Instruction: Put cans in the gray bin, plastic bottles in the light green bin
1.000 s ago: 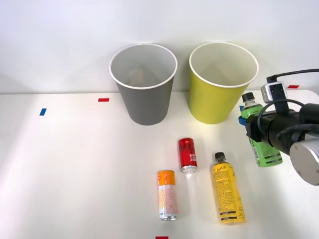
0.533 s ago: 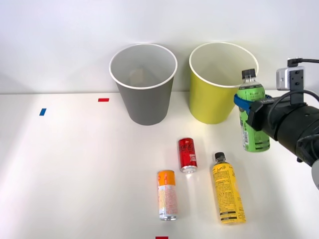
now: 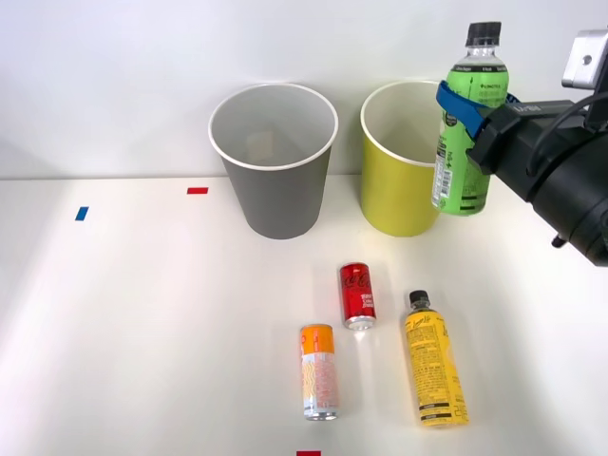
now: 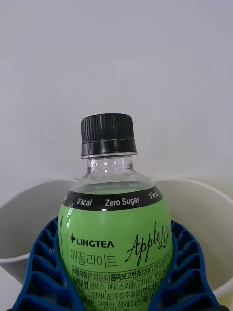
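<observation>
a white table (image 3: pixel 142 332) carries a blue marker (image 3: pixel 82 214) and two red ones (image 3: pixel 198 191), apparently tape.

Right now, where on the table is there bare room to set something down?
The widest free patch is the white table left of the orange-topped can, in front of the gray bin. Right of the yellow bottle is also bare. It is crowded around the red can, between those two.

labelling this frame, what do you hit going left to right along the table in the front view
gray bin → orange-topped can → red can → yellow bottle; the light green bin and the green bottle in the right hand overlap, so left out.
</observation>
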{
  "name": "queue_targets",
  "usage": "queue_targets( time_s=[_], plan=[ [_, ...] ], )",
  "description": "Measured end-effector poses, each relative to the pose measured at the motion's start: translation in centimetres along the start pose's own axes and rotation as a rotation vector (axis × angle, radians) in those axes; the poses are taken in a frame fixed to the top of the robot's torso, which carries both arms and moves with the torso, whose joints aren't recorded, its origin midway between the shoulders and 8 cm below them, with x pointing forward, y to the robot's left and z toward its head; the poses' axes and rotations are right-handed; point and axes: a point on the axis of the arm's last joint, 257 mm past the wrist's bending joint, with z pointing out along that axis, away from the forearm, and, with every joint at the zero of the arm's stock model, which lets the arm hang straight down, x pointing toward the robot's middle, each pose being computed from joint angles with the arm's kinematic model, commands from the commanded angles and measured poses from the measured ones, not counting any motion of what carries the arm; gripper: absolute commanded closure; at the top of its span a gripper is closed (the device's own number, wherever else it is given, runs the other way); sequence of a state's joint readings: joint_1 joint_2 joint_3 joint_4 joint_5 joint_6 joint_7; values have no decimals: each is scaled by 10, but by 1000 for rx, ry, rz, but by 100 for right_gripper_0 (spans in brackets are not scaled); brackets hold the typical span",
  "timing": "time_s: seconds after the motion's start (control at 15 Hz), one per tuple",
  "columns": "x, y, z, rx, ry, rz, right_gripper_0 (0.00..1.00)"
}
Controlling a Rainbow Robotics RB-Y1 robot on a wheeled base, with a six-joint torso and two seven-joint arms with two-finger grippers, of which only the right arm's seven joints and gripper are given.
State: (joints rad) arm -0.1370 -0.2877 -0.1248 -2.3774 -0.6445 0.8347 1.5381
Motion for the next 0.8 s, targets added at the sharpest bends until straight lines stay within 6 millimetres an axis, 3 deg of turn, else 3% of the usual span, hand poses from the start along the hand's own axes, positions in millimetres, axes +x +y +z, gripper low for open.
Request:
queue_targets(
  time_s=[0.2,0.47,0.8],
  plan=[
    [-17,0,37,-18,-34,48,100],
    [-42,-18,83,-1,-99,91,100],
    [-45,-43,121,78,-145,37,100]
  ],
)
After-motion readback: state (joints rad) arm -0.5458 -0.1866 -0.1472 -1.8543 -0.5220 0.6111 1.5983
